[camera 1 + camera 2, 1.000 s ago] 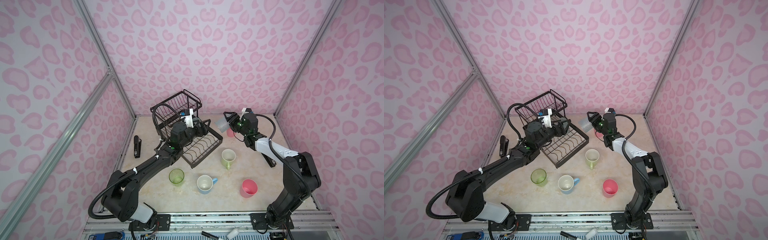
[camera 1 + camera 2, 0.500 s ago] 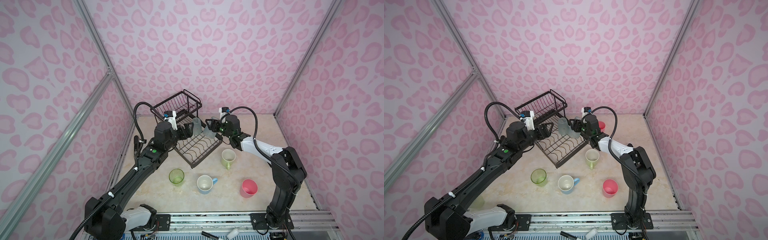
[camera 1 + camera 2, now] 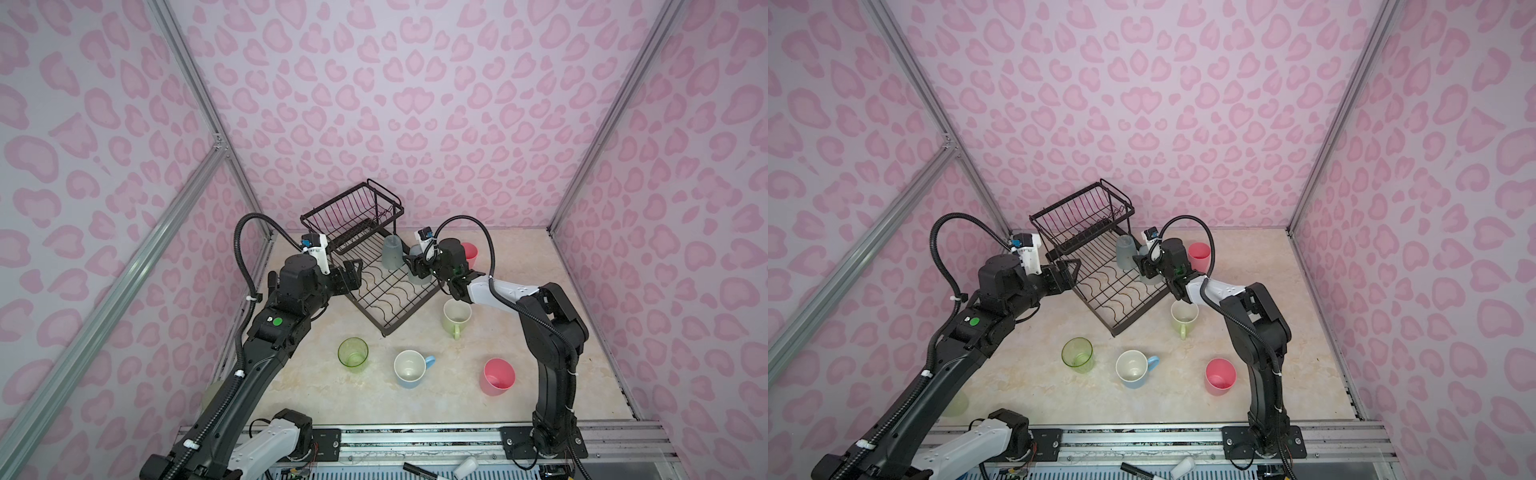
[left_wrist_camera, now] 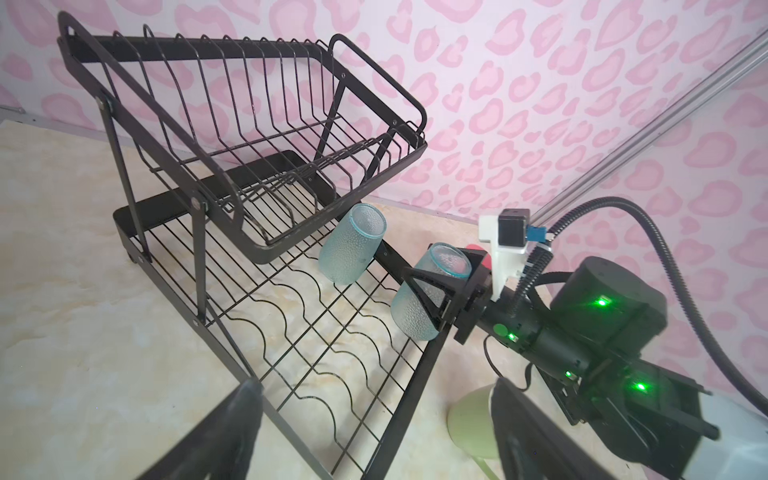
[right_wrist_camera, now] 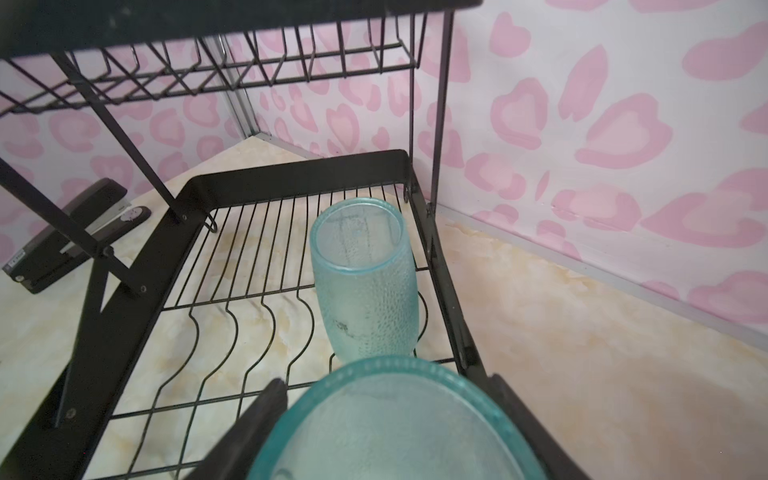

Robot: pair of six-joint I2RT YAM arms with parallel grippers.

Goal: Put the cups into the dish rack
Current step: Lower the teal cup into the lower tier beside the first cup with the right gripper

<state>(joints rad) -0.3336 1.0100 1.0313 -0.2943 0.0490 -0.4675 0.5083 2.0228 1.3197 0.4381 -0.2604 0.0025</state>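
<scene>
The black wire two-tier dish rack (image 5: 299, 166) has one upturned frosted blue-grey tumbler (image 3: 392, 252) in its lower tray. The right end effector (image 3: 417, 266) is clamped on the second frosted tumbler (image 4: 405, 322) at the tray's edge, and the left end effector (image 3: 353, 272) gapes empty. Left on the tabletop (image 3: 415, 409) are the lime mug (image 3: 456, 318), light-blue mug (image 3: 409, 368), two pink cups (image 3: 497, 376) (image 3: 470, 253) and translucent green tumbler (image 3: 353, 352).

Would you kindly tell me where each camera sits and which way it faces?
Top views: high above the arm bases, looking down and back at the table, dish rack, left arm and right arm.
Left wrist: on the left arm, facing across the rack's lower tray to the right gripper and its held frosted tumbler; the open left gripper shows as blurred fingers.
Right wrist: on the right arm, looking over the held frosted tumbler at the standing frosted tumbler; its own fingers flank it.
Shared: both wrist views show both tumblers.
</scene>
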